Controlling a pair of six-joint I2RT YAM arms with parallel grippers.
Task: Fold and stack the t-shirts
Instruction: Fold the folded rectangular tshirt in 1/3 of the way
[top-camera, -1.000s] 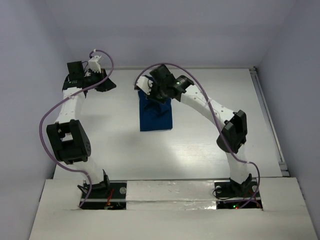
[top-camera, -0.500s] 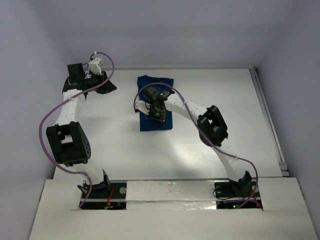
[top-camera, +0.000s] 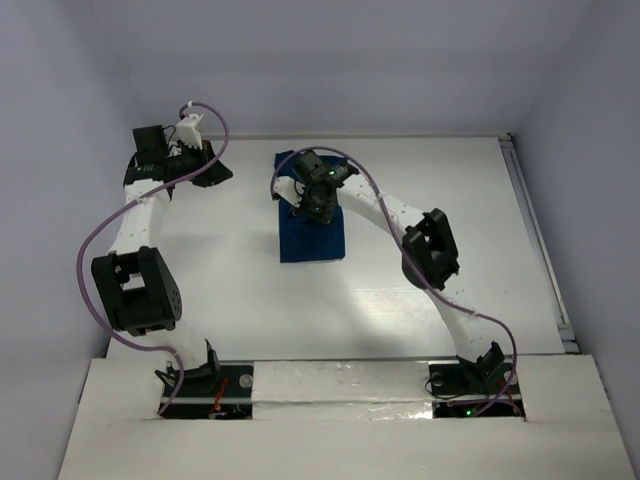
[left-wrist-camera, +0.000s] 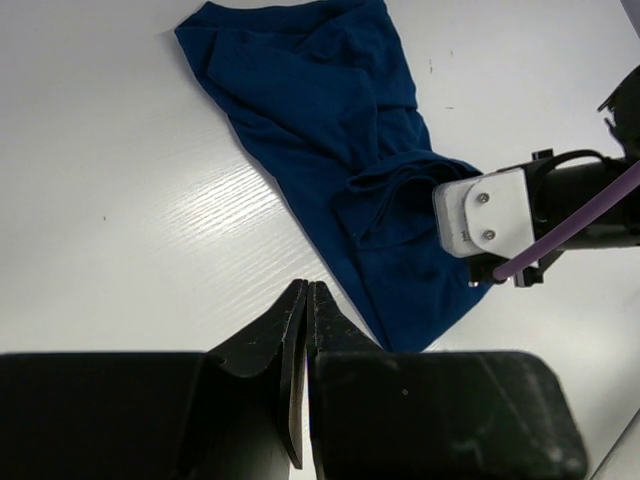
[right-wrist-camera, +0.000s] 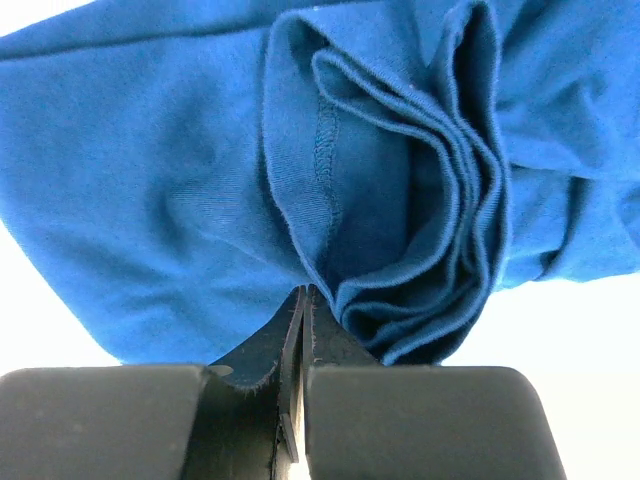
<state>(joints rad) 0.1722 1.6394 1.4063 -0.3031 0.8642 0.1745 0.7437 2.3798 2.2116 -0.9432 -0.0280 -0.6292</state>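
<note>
While the left gripper (left-wrist-camera: 305, 290) is closed, empty, the right gripper (right-wrist-camera: 303, 295) pinches the t-shirt (right-wrist-camera: 150, 180).

Both arms have white links and bulky black joint housings. A purple cable (top-camera: 81, 268) loops beside the left arm (top-camera: 135, 225). Another cable (top-camera: 372, 185) runs along the right arm (top-camera: 385, 208), whose base carries a green light (top-camera: 327, 177) and whose wrist a white plate (left-wrist-camera: 482, 217) with two screws. The jaws are black, tapering wedges. Red wiring shows at the black bases (top-camera: 190, 372).
</note>
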